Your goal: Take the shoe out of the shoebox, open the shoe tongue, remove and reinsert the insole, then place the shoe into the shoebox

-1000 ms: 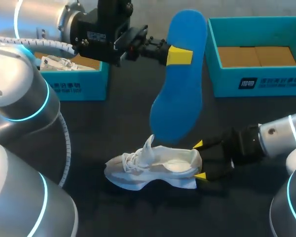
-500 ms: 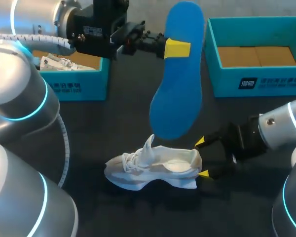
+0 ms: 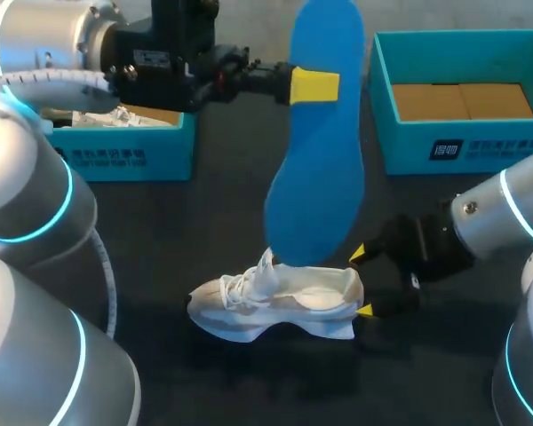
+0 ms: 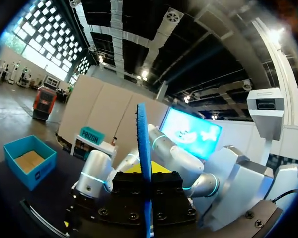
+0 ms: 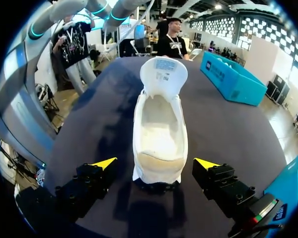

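The long blue foam insole (image 3: 315,177) is out of the shoe and up in the air, so the job stands between removing it and putting it back. The white low-top mesh sneaker (image 3: 275,302) sits upright on the dark tabletop (image 3: 204,222), toe toward the left arm's side, its tongue standing up and its opening bare, as the right wrist view shows (image 5: 160,129).

The left arm comes in high from its corner with its wrist level. The left pincer (image 3: 313,86) is clenched on the insole near its upper end, one yellow tip flat on the near face. The sheet hangs almost straight down, its lower end just above the raised tongue. In the left wrist view the insole (image 4: 143,148) shows edge-on, running out ahead of the pincer.

The right arm lies low over the tabletop behind the heel. The right pincer (image 3: 361,283) is released, with one yellow tip on either side of the heel and neither pressing it; the right wrist view (image 5: 155,162) shows a gap on both sides.

Next, I judge, the lower end has to be steered past the tongue into the opening and slid toward the toe, while the right pincer closes on the heel to steady the shoe. The open teal cardboard shoebox (image 3: 462,146) waits at the far right, another teal box (image 3: 124,155) at the far left.
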Available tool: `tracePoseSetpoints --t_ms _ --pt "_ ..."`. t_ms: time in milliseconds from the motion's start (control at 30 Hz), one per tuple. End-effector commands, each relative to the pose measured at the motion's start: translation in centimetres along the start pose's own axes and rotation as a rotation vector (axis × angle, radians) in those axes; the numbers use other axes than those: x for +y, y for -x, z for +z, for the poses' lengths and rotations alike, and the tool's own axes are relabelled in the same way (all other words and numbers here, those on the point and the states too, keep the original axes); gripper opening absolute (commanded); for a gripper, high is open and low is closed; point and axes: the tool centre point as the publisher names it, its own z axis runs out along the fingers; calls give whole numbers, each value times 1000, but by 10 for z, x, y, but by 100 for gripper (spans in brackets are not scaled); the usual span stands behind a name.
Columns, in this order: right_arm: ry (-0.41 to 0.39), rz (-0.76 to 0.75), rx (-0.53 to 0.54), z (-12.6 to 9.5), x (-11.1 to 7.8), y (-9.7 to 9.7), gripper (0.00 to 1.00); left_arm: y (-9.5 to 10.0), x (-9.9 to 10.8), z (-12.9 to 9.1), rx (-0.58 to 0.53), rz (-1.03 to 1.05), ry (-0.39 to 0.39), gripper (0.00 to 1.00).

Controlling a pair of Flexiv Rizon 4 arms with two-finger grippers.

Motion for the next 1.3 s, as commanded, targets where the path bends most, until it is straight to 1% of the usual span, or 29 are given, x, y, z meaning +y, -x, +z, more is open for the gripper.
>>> tracePoseSetpoints --t_ms 33,200,433,633,733,833,967,1033,1133,1200,1233,1300 --pt "-107 2 4 0 4 0 100 4 -9 -10 4 -13 42 0" --pt "-151 -3 11 1 7 0 100 4 -9 -15 19 -46 37 0" --pt "-199 -5 18 3 13 0 100 2 -9 -18 -4 -57 46 0" --pt "-264 4 7 2 16 0 100 2 -9 -18 -4 -57 46 0" --pt "-328 11 -8 0 16 2 100 2 -9 -18 -4 -57 46 0" --pt "-423 29 -18 -3 15 4 100 2 -9 -18 -4 -57 46 0" --pt "-511 37 -25 -8 15 6 100 2 -9 -18 -4 -57 46 0" --pt "-573 46 -23 -10 16 6 100 2 -9 -18 -4 -57 46 0" --pt "-631 53 -14 -9 17 8 100 2 -9 -18 -4 -57 46 0" --pt "-653 57 -5 -7 18 8 100 2 -9 -18 -4 -57 46 0" --pt "-684 67 3 -6 18 8 100 2 -9 -18 -4 -57 46 0" --pt "-688 68 10 -4 17 8 100 2 -9 -18 -4 -57 46 0"
